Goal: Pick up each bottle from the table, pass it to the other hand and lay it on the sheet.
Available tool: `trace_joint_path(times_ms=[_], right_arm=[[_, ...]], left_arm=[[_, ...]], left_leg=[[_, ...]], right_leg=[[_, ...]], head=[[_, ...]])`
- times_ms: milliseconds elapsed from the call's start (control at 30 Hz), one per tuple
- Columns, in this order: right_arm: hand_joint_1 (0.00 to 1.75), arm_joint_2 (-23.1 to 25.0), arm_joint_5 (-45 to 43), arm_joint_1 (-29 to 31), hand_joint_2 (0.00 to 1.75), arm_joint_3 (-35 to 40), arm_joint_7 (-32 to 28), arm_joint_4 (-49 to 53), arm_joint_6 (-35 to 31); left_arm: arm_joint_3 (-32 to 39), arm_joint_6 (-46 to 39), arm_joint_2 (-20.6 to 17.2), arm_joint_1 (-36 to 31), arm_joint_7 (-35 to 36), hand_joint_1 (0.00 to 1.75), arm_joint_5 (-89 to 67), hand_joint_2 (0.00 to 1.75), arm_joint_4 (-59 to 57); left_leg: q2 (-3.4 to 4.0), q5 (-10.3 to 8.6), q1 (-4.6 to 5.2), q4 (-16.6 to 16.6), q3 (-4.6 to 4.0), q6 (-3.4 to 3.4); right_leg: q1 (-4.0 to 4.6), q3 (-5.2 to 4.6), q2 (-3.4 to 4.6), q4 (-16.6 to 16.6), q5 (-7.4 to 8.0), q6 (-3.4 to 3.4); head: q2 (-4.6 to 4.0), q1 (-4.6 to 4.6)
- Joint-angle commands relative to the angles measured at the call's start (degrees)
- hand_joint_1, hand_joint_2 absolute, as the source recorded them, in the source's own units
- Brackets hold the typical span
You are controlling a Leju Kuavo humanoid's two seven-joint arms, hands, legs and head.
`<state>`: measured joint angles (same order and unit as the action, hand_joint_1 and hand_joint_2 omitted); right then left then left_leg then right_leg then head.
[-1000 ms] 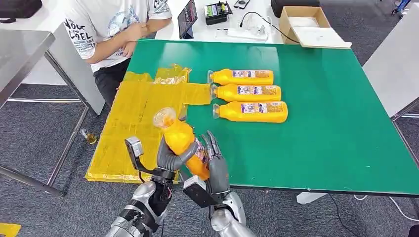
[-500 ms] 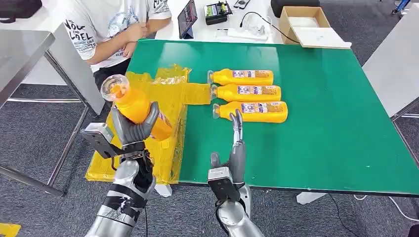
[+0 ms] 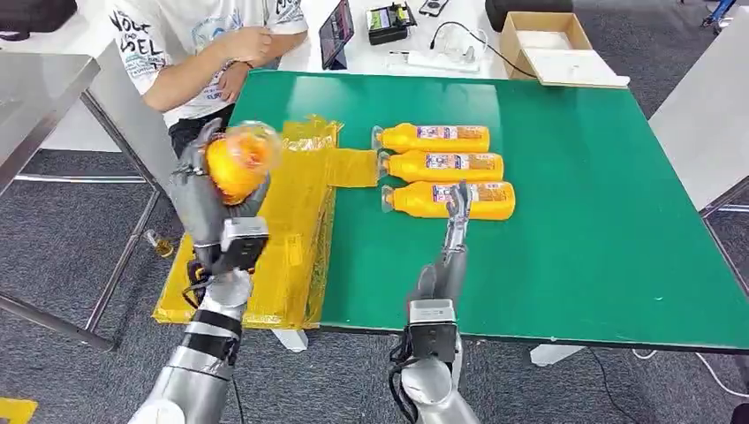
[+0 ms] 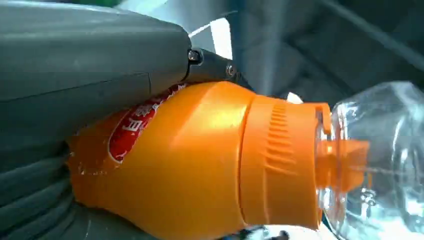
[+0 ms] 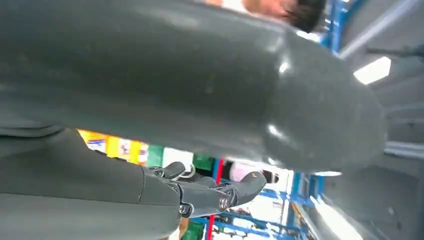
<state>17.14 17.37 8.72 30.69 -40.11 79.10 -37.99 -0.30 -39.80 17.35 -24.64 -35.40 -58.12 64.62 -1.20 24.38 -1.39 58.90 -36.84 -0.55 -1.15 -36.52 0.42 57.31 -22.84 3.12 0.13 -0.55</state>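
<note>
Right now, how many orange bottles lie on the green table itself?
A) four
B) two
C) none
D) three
D: three orange bottles lie side by side on the green table; a fourth bottle is held up by the left hand.

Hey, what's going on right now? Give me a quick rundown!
Left hand holds an orange bottle up over the yellow sheet. Right hand open, empty, by three bottles lying on the green table. Nothing in the way.
</note>
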Motion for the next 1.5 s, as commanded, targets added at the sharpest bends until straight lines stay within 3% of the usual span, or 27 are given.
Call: trace_joint_path(times_ms=[33, 67, 267, 367, 600, 833, 967, 1000, 1033, 1167, 1200, 1233, 1267, 1500], right_arm=[[0.0, -0.96, -2.05, -0.05, 0.0, 4.08, 0.11, 5.66, -2.01], [0.0, -1.01, -2.36, -0.03, 0.0, 4.36, 0.11, 6.14, -2.01], [0.0, -1.43, -2.66, -0.27, 0.0, 4.78, 0.11, 7.17, -2.01], [0.0, -1.54, -3.0, -0.22, 0.0, 4.65, 0.11, 7.56, -2.01], [0.0, -1.66, -3.22, -0.19, 0.0, 4.8, 0.11, 7.65, -2.01], [0.0, -1.66, -3.22, -0.19, 0.0, 4.8, 0.11, 7.65, -2.01], [0.0, -1.98, -3.73, -0.01, 0.0, 5.09, 0.11, 6.87, -2.01], [0.0, -2.05, -4.01, 0.08, 0.0, 5.28, 0.11, 6.56, -2.01], [0.0, -2.09, -4.32, 0.19, 0.0, 5.46, 0.11, 6.3, -2.01], [0.0, -2.43, -5.61, 1.09, 0.0, 6.5, 0.11, 4.09, -2.01], [0.0, -2.49, -5.75, 1.27, 0.0, 6.76, 0.11, 3.49, -1.89], [0.0, -2.52, -5.87, 1.42, 0.0, 6.88, 0.11, 2.88, -1.58], [0.0, -2.55, -5.86, 1.5, 0.0, 6.95, 0.11, 2.41, -1.34], [0.0, -2.36, -5.78, 2.04, 0.0, 6.56, 0.11, -0.17, 0.59]], left_arm=[[-2.38, 0.8, -10.97, -15.88, 23.38, 1.75, -31.88, 1.75, -43.0], [-5.49, 2.96, -12.35, -17.07, 24.2, 1.75, -31.88, 1.75, -47.2], [-6.14, 7.99, -13.31, -16.23, 24.42, 1.75, -31.16, 1.75, -49.55], [-7.58, 10.1, -13.56, -16.13, 25.53, 1.75, -31.88, 1.75, -49.65], [-6.69, 13.8, -13.27, -16.24, 25.04, 1.75, -30.58, 1.75, -50.36], [-6.69, 13.8, -13.27, -16.24, 25.04, 1.75, -30.58, 1.75, -50.36], [-2.96, 18.29, -12.67, -15.07, 21.27, 1.75, -26.07, 1.75, -49.98], [-2.87, 18.98, -12.67, -14.88, 20.88, 1.75, -25.91, 1.75, -50.07], [-2.89, 19.25, -12.79, -14.6, 20.76, 1.75, -25.93, 1.75, -50.08], [-0.24, 22.25, -12.27, -13.64, 19.36, 1.75, -22.88, 1.75, -49.87], [0.45, 23.32, -12.01, -13.44, 18.46, 0.0, -21.97, 1.75, -49.81], [2.05, 25.47, -11.48, -13.13, 16.97, 0.0, -19.91, 1.75, -49.74], [2.58, 26.72, -11.25, -12.9, 16.29, 0.0, -19.13, 0.0, -49.72], [6.12, 34.84, -10.46, -12.43, 12.08, 0.0, -13.57, 0.0, -49.54]], left_leg=[[-0.03, -0.02, 0.06, -0.17, 0.43, 0.05], [-0.1, -0.03, 0.05, -0.19, 0.47, 0.06], [0.16, 0.03, 0.0, -0.06, 0.35, 0.02], [0.35, 0.21, -0.05, -0.09, 0.75, 0.1], [0.16, 0.03, -0.03, -0.02, 0.22, -0.01], [0.17, 0.07, -0.04, -0.04, 0.35, 0.01], [0.19, 0.08, -0.03, -0.06, 0.39, 0.02], [0.3, 0.21, -0.07, -0.14, 0.81, 0.11], [0.21, 0.08, -0.02, -0.09, 0.45, 0.03], [0.18, 0.04, -0.01, -0.09, 0.36, 0.0], [0.29, 0.12, -0.01, -0.15, 0.65, 0.06], [0.32, 0.13, -0.04, -0.18, 0.73, 0.08], [0.25, 0.08, -0.01, -0.15, 0.61, 0.04], [0.1, 0.03, 0.02, -0.12, 0.67, 0.0]], right_leg=[[-0.01, 0.39, -0.1, -0.08, -0.05, -0.12], [0.01, 0.45, -0.19, -0.09, -0.07, -0.16], [0.03, 0.2, 0.2, -0.02, 0.0, -0.12], [0.12, 0.6, 0.32, -0.09, -0.13, -0.22], [0.05, 0.13, 0.24, 0.0, -0.02, -0.09], [0.08, 0.27, 0.23, -0.02, -0.05, -0.12], [0.07, 0.3, 0.25, -0.04, -0.05, -0.11], [0.16, 0.72, 0.25, -0.15, -0.15, -0.22], [0.06, 0.37, 0.27, -0.07, -0.05, -0.11], [0.03, 0.31, 0.28, -0.06, -0.01, -0.08], [0.06, 0.58, 0.32, -0.13, -0.06, -0.14], [0.1, 0.68, 0.33, -0.18, -0.06, -0.17], [0.05, 0.56, 0.29, -0.13, -0.04, -0.12], [0.0, 0.62, 0.22, -0.07, -0.04, -0.09]], head=[[0.0, 0.0], [0.0, 0.02], [0.0, 0.0], [0.0, 0.02], [0.0, -0.02], [0.0, 0.0], [0.0, 0.0], [0.0, 0.0], [0.0, 0.0], [0.0, 0.0], [0.0, 0.0], [0.0, 0.0], [0.0, 0.0], [0.0, -0.02]])
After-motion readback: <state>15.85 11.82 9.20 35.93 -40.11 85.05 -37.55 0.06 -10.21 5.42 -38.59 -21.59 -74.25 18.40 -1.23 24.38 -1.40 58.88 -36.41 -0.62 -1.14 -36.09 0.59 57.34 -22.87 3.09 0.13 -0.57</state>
